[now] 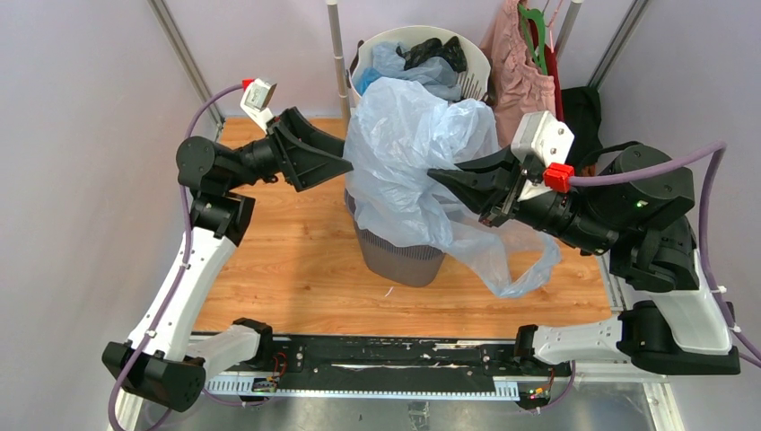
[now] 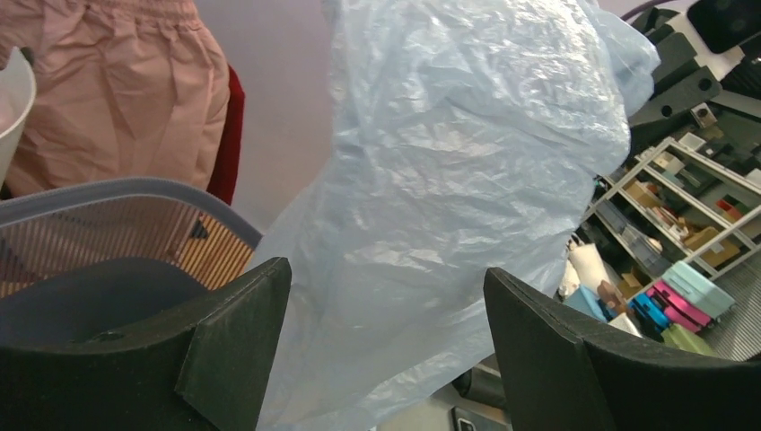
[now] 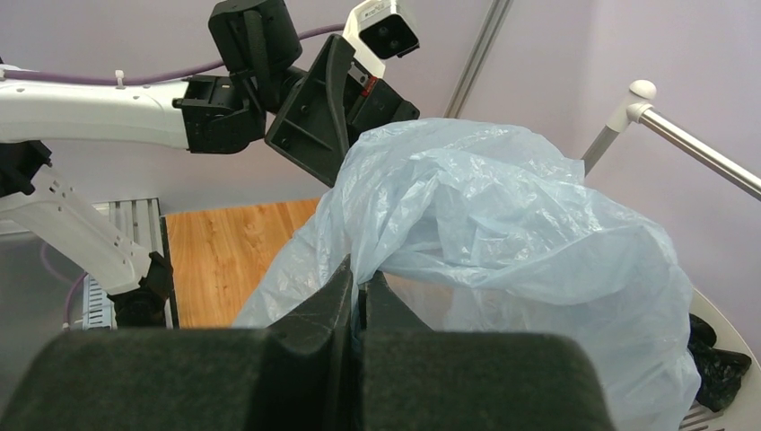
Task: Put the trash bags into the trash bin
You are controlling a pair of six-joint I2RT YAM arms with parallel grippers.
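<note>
A large pale blue see-through trash bag (image 1: 408, 153) billows above the dark grey mesh trash bin (image 1: 399, 256) and hangs over its right side, clear of the floor. My right gripper (image 1: 435, 174) is shut on a fold of the trash bag (image 3: 502, 206), fingertips pinched together (image 3: 361, 274). My left gripper (image 1: 345, 162) stands open just left of the bag, its two fingers spread wide with the bag (image 2: 449, 180) hanging beyond them and nothing between them. The bin's rim (image 2: 126, 193) shows at the left of the left wrist view. Most of the bin's mouth is hidden by the bag.
A round white slotted basket (image 1: 471, 54) holding blue and black bags stands behind the bin. A pink garment (image 1: 516, 67) hangs on a rail at the back right. A metal pole (image 1: 339, 54) rises beside the basket. Wood floor (image 1: 287, 260) lies left of the bin.
</note>
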